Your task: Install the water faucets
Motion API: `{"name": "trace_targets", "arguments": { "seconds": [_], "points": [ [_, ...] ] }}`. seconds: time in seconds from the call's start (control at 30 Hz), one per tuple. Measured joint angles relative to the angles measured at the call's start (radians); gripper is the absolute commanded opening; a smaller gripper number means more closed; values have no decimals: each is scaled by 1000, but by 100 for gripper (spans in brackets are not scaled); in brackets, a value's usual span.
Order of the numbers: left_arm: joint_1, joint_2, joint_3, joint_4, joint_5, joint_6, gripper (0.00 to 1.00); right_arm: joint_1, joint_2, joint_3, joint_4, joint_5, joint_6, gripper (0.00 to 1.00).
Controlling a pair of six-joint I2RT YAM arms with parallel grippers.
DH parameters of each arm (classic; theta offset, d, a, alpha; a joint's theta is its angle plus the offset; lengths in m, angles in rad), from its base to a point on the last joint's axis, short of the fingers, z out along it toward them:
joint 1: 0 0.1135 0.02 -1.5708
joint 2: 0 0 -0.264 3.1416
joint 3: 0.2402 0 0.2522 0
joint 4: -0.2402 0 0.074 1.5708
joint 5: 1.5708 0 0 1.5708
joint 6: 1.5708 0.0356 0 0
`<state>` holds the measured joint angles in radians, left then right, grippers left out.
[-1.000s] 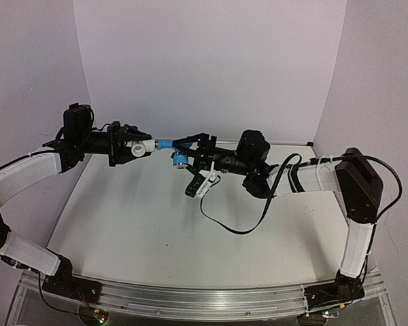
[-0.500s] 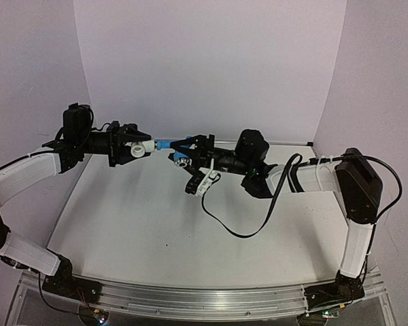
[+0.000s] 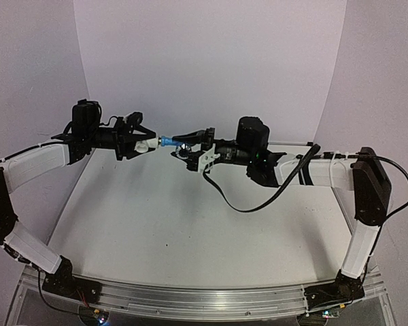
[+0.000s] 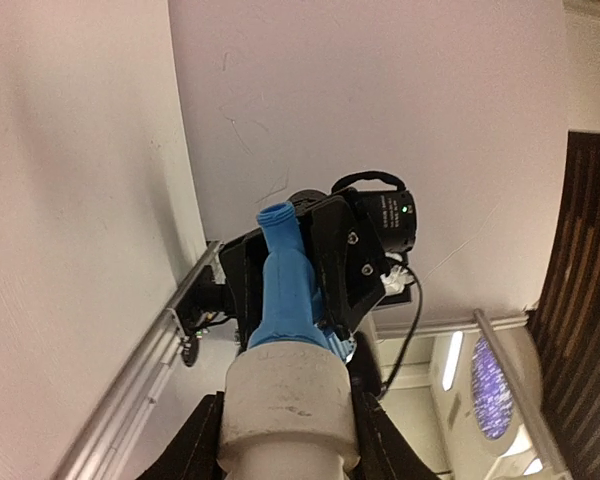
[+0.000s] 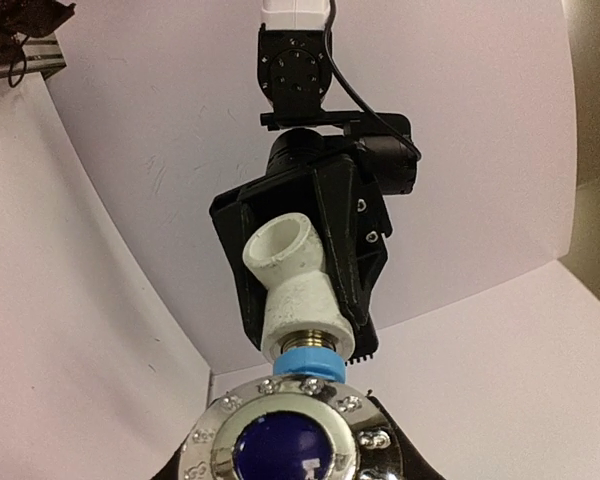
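The light-blue tap (image 3: 167,142) hangs in the air between both grippers, high above the table. My left gripper (image 3: 141,142) is shut on the white elbow fitting (image 3: 145,145). My right gripper (image 3: 184,146) is shut on the tap's handle end. In the left wrist view the white fitting (image 4: 288,400) sits between my fingers, and the blue tap body (image 4: 285,290) runs from it into the right gripper (image 4: 332,262). In the right wrist view the chrome cap with a blue centre (image 5: 290,440) fills the bottom. A blue collar (image 5: 315,362) meets the white fitting (image 5: 292,285), with brass thread showing between them.
A white table (image 3: 190,224) lies below, with white walls on three sides. A black cable (image 3: 245,204) loops from the right arm over the table. An aluminium rail (image 3: 190,295) carries both arm bases at the near edge.
Both grippers have stayed at about the same height with the joined parts. The right wrist has turned and its white tag has swung up. The right forearm has stretched out and lifted.
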<state>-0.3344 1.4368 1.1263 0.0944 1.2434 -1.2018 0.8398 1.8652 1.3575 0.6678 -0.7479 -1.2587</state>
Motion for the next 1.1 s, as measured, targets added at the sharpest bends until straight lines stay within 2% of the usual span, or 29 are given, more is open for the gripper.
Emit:
{"name": "trace_targets", "arguments": {
  "seconds": [0.17,0.47,0.7,0.87,0.97,1.1],
  "points": [
    [4,55,48,-17,3,167,0,-7,-3,28,-74,31,152,0],
    [3,60,70,-36,-18,699,0,-8,-30,81,-222,87,566,0],
    [-11,-57,24,-53,-101,1080,0,-1,-43,131,-292,87,908,0],
    [-34,-136,9,-51,-148,1257,0,-12,-43,189,-312,13,1201,0],
    [-52,-164,3,-24,-158,1345,0,-44,-5,289,-341,-111,1526,0],
    [-56,-167,-9,-5,-166,1387,0,-70,74,385,-349,-224,1867,0]
  ]
}}
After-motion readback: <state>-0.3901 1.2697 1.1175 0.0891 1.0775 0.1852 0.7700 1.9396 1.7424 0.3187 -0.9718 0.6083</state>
